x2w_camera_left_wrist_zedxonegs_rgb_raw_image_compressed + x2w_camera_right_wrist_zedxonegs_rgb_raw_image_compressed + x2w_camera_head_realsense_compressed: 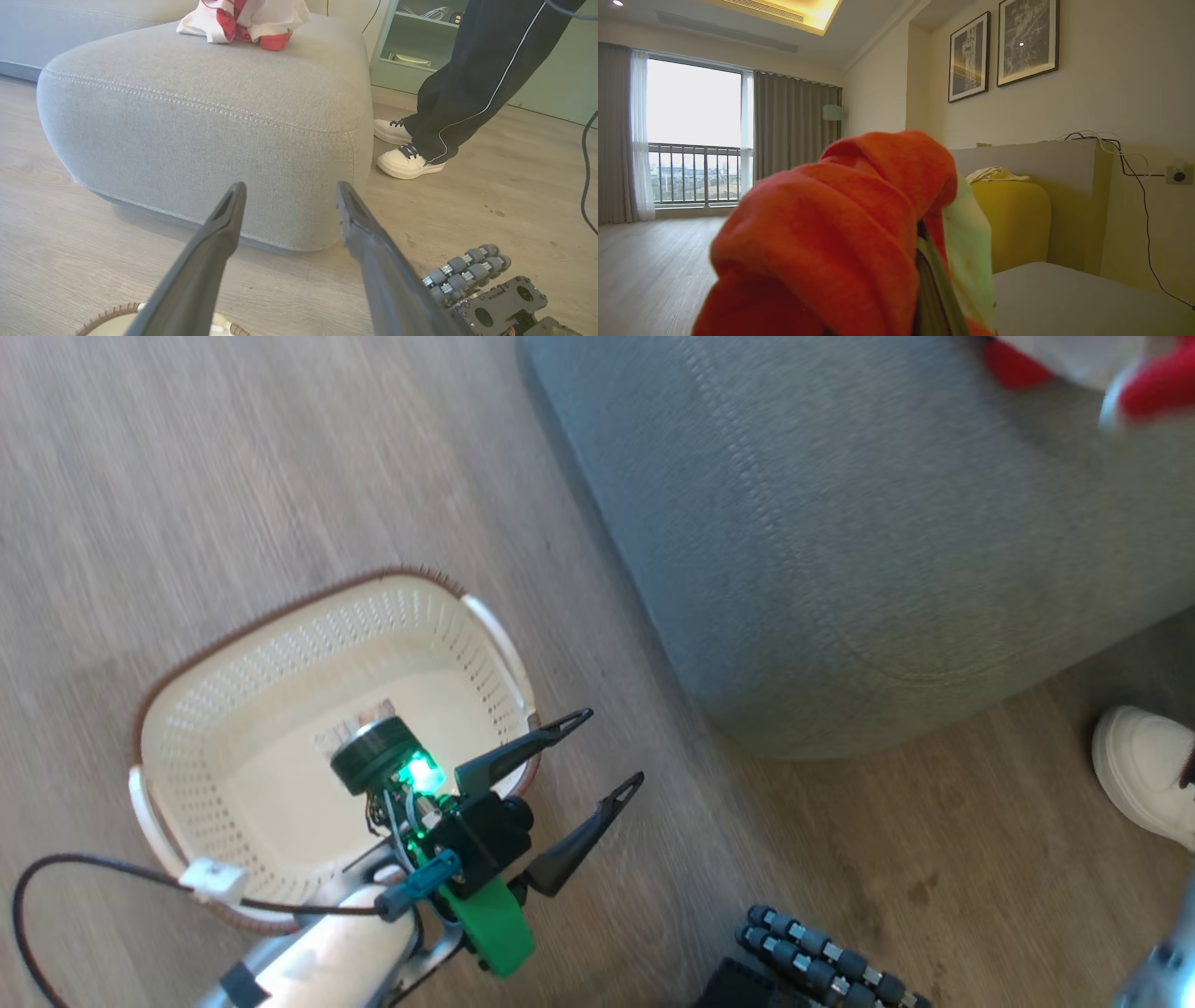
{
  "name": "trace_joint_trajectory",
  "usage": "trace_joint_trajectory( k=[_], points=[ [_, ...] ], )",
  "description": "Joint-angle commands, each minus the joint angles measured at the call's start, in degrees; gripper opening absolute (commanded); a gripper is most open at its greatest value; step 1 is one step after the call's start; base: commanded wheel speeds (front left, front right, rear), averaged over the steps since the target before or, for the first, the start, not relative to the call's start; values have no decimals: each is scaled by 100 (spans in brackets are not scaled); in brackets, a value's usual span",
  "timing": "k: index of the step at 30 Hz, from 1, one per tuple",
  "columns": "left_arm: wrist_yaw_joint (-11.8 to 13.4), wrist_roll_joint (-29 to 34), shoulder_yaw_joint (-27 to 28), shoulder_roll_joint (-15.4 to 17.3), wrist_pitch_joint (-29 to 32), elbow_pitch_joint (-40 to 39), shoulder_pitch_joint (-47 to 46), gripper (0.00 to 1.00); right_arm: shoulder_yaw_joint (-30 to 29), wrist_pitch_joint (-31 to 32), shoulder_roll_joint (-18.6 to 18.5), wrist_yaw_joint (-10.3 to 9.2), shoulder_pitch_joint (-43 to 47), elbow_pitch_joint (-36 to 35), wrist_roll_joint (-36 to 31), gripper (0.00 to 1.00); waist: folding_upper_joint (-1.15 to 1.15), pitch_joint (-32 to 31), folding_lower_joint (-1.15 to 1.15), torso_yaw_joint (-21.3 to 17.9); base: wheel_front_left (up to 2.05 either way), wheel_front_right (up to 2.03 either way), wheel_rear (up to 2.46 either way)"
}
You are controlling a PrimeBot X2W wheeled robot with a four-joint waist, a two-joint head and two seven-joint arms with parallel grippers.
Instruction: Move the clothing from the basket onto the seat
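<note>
Over right end effector (927, 280), red clothing (840, 224)

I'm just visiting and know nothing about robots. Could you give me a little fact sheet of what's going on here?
Basket: on the floor, no clothing seen inside
Seat: grey, beside the basket
Red-and-white garment: gripped by the right tool
Left tool: open, empty, near the basket's rim
Person: standing by the seat, white shoes
</note>
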Motion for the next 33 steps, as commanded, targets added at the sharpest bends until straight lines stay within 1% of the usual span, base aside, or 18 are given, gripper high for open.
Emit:
trace_joint_trajectory(
  k=[1, 4, 7, 9, 10, 11, 12, 17, 24, 29, 30, 31, 33],
  points=[
    [-7, 18, 76, 136, -29, -239, -180, 100, 22, -36, -230, -1, -379, 39, -167, 0, 0, 273, 0, 140, 0, 0, 0],
    [-7, -2, 37, 228, -29, -290, -250, 100, -22, -36, -373, -1, -985, 373, -371, 0, 0, 444, 0, 206, 0, 0, 0],
    [-7, -10, -9, 310, -29, -332, -339, 100, -197, -36, -546, -1, -1538, 813, -696, 0, 0, 606, 0, 304, 0, 0, 0],
    [-7, -9, -24, 352, -29, -348, -407, 100, -350, -36, -556, -1, -1844, 1060, -844, 0, 0, 702, 0, 381, 0, 0, 0],
    [-7, -14, -15, 361, -29, -356, -434, 100, -472, -36, -537, -1, -2016, 1189, -815, 0, 0, 747, 0, 417, 0, 0, 0],
    [-7, -14, -15, 361, -29, -356, -434, 100, -472, -36, -537, -1, -2016, 1189, -815, 0, 0, 747, 0, 417, 0, 0, 0],
    [-7, -19, 0, 366, -29, -366, -455, 100, -595, -36, -549, -1, -2170, 1324, -805, 0, 0, 793, 0, 452, 0, 0, 0],
    [-7, -27, 42, 401, -29, -416, -550, 100, -1050, -32, -875, -1, -2757, 1987, -1120, 0, 0, 1041, 0, 625, 0, 0, 0],
    [-7, -38, 64, 449, -29, -477, -682, 100, -1434, -28, -1218, -1, -3344, 2971, -1609, 0, 0, 1411, 0, 863, 0, 0, 0],
    [-7, -26, 68, 444, -29, -519, -797, 100, -1843, -30, -1260, -1, -3605, 3734, -2114, 0, 0, 1632, 0, 1043, 0, 0, 0],
    [-7, -23, 72, 441, -29, -524, -818, 100, -1914, -31, -1243, -1, -3640, 3853, -2235, 0, 0, 1671, 0, 1079, 0, 0, 0],
    [-7, -22, 99, 425, -29, -529, -853, 100, -2029, -32, -1213, -1, -3681, 4046, -2511, 0, 0, 1744, 0, 1145, 0, 0, 0],
    [-7, -12, 118, 412, -29, -539, -881, 100, -2203, -33, -1161, -1, -3748, 4205, -2728, 0, 0, 1807, 0, 1208, 0, 0, 0]
  ],
)
